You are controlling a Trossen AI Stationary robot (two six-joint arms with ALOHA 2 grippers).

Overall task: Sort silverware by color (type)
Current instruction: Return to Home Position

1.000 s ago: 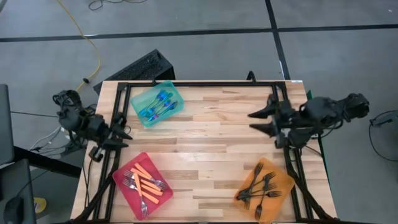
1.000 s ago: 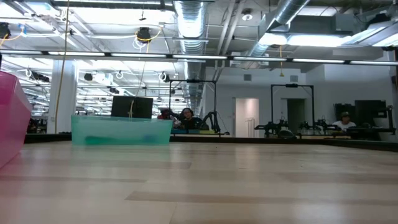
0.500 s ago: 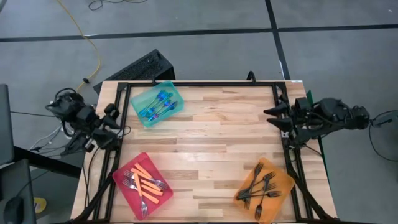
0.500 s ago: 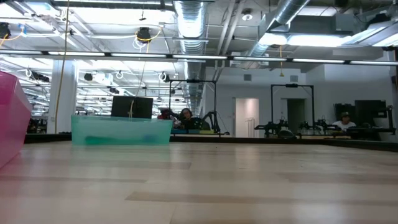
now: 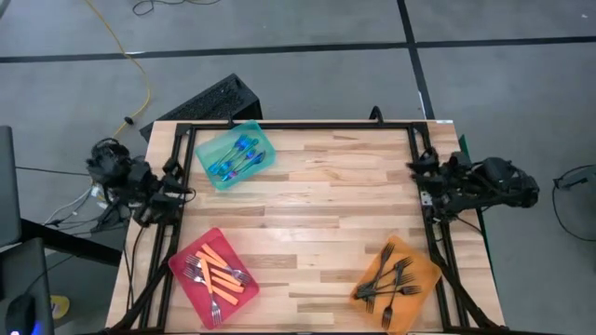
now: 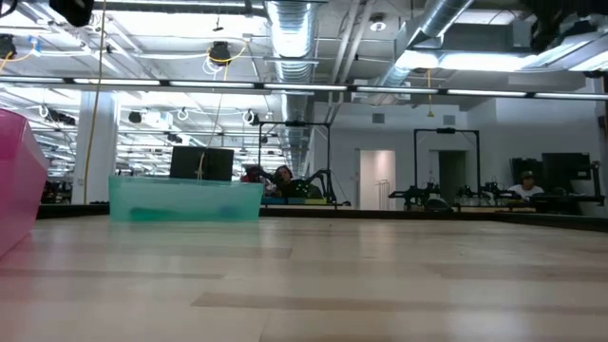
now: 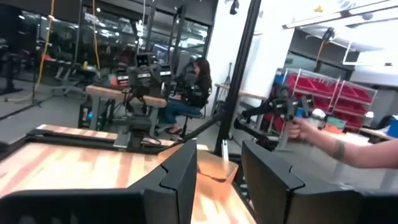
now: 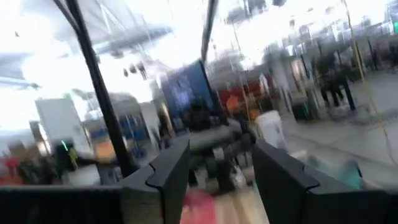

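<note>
On the worktop (image 5: 335, 200) the far-left tray (image 5: 256, 128) sits by the back edge, the near-left tray (image 5: 179, 265) well before it, and the near-right tray (image 5: 430, 272) across at the front corner (all three well apart). Forks (image 5: 216, 274) lie heaped inside each. The left claw (image 5: 179, 186) hangs at the left edge, between the two left trays; the right claw (image 5: 416, 174) hangs at the right edge, behind the near-right tray.

The left end effector (image 7: 219, 167) holds its fingers apart above the wooden table (image 7: 62, 167), with a seated person (image 7: 196, 88) beyond.
</note>
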